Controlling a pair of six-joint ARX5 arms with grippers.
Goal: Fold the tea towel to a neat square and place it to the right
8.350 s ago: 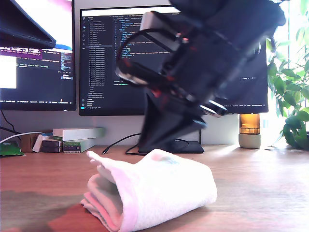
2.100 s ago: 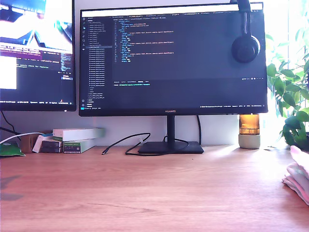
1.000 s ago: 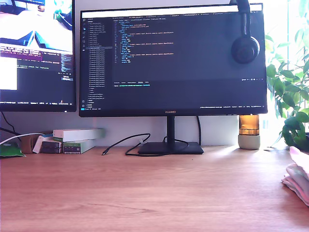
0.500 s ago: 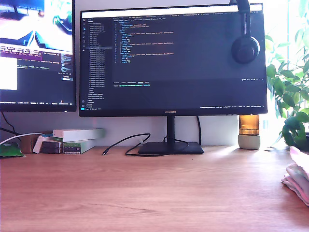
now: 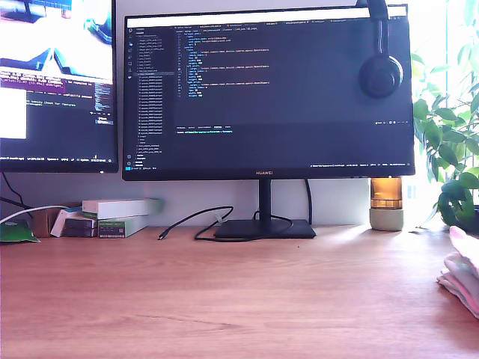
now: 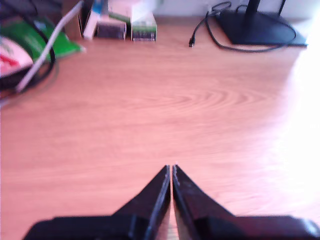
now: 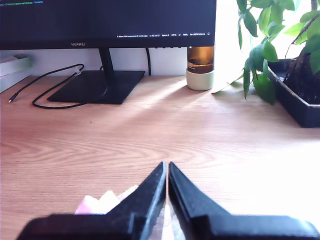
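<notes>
HUAWEI monitor [image 5: 268, 90] (towel [image 5: 460, 273] beside)

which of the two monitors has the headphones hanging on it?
The Huawei monitor showing dark code, on the exterior view's right; the headphones hang over its top corner. The other monitor carries none.

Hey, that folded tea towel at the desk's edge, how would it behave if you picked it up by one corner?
Probably floppy: the tea towel shows soft, rounded stacked layers, so lifting one corner would likely undo the fold. Its fluffy pile suggests it is light and not slippery. Pushed on the wooden desk, it would likely bunch rather than slide whole.
</notes>
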